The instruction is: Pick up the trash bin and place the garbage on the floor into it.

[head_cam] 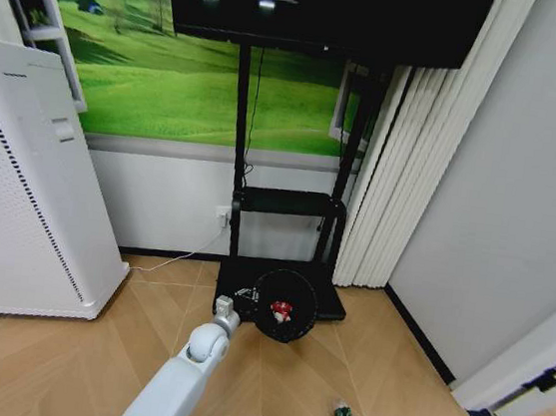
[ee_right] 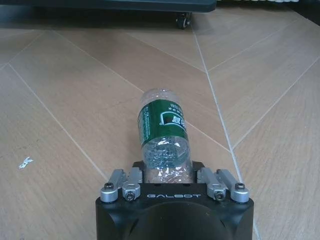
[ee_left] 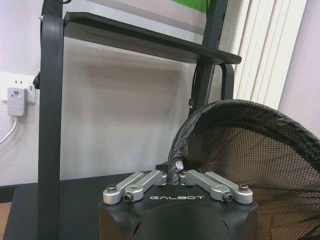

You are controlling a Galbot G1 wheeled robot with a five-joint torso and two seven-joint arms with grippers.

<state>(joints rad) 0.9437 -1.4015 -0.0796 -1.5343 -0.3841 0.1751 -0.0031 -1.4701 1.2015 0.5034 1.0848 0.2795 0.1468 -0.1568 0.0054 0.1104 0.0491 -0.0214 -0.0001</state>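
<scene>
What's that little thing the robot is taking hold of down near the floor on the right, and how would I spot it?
Start at the big TV stand by the wall, then look down over the wooden floor on the robot's right side. There the right hand is closing on a clear plastic bottle. Its green label sets it apart from the red piece lying in the black bin.

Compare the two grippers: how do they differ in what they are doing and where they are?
The left gripper is shut on the rim of the black mesh trash bin, held near the TV stand; the right gripper is closing on the clear bottle with a green label, low over the floor. The bin already holds a red piece. Both grippers are black, marked Galbot.
</scene>
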